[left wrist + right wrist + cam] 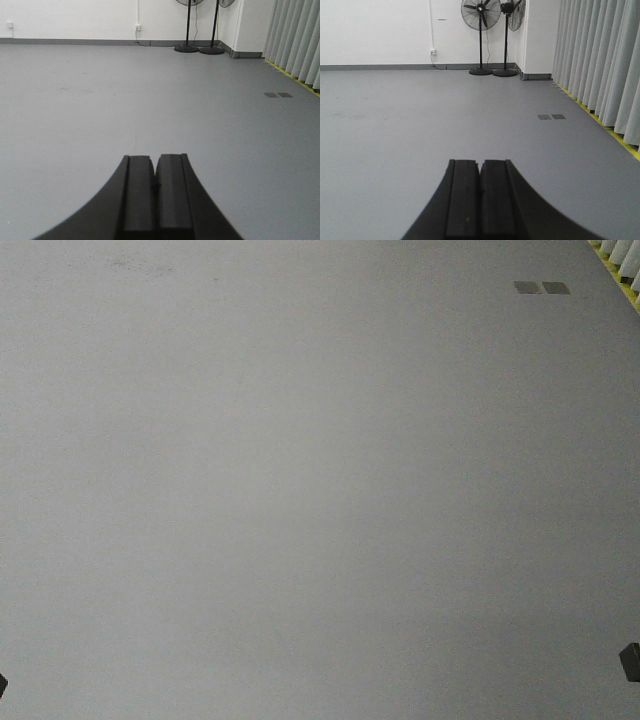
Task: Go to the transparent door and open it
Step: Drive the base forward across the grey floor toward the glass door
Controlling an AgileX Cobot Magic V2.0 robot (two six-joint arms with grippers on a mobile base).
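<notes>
Holding my left gripper [155, 166] and right gripper [480, 167] clenched on nothing, I face grey floor [395, 125]. Further off are curtains [600, 60] on my right and two fans [481, 14] by the wall [380, 30]. No door shows in any view, so I judge I could drive the wrong way or clip those fans.

The floor [395, 125] ahead lies open up to the far wall [375, 30]. Two fans [481, 14] stand in the far corner, and a curtain [600, 60] closes the right side.
</notes>
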